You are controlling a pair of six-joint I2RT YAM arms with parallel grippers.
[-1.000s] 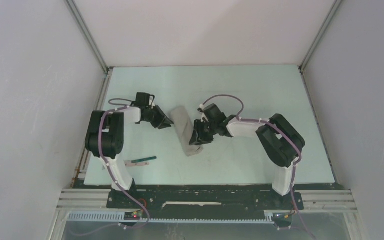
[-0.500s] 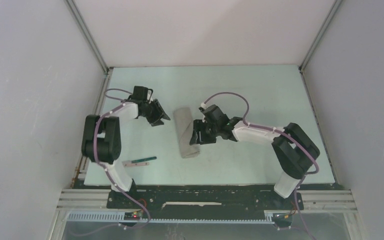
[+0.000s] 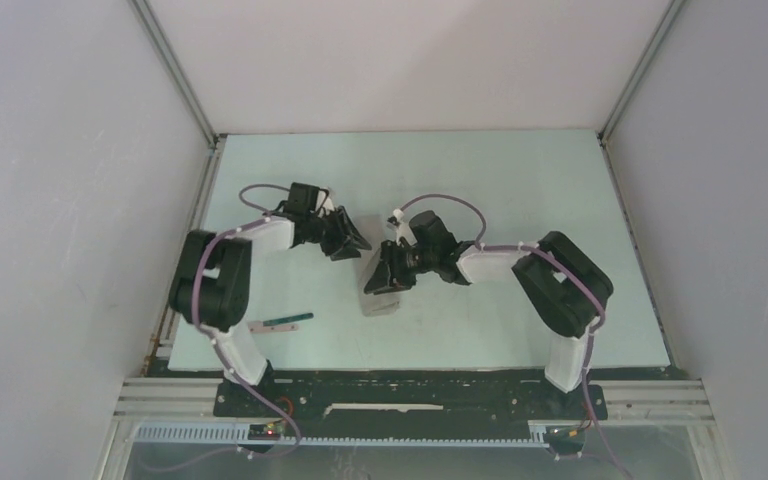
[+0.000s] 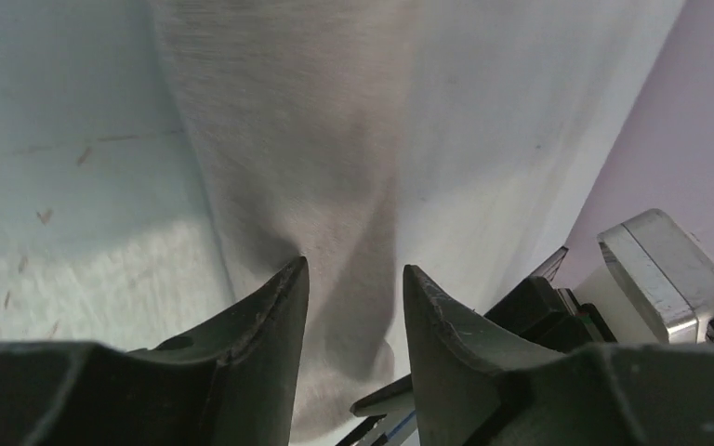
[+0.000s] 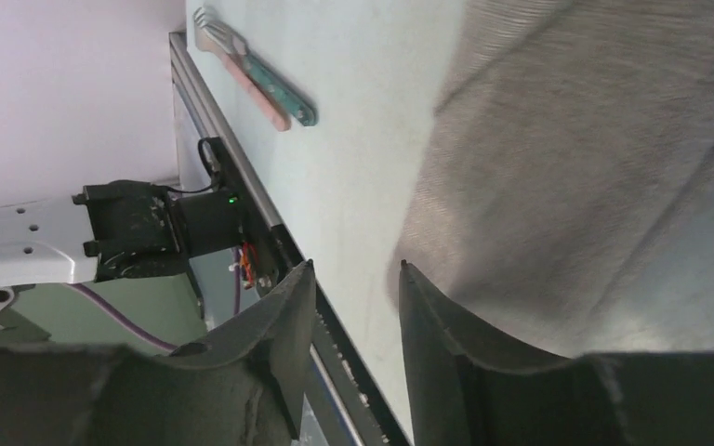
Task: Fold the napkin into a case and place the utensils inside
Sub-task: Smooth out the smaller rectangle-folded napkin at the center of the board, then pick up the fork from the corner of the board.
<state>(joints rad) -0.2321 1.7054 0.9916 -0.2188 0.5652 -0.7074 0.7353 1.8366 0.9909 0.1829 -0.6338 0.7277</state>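
1. The left tool hangs part-spread right over the folded case, and a raised crease runs toward its gap. Closing here could drag the fold open.
2. The right tool is also part-spread and clamps nothing. The case's edge lies just ahead of one finger, so a nudge could skew the case on the bench.
3. The utensils lie well apart from both tools, and a hasty reach for them may brush the cloth.
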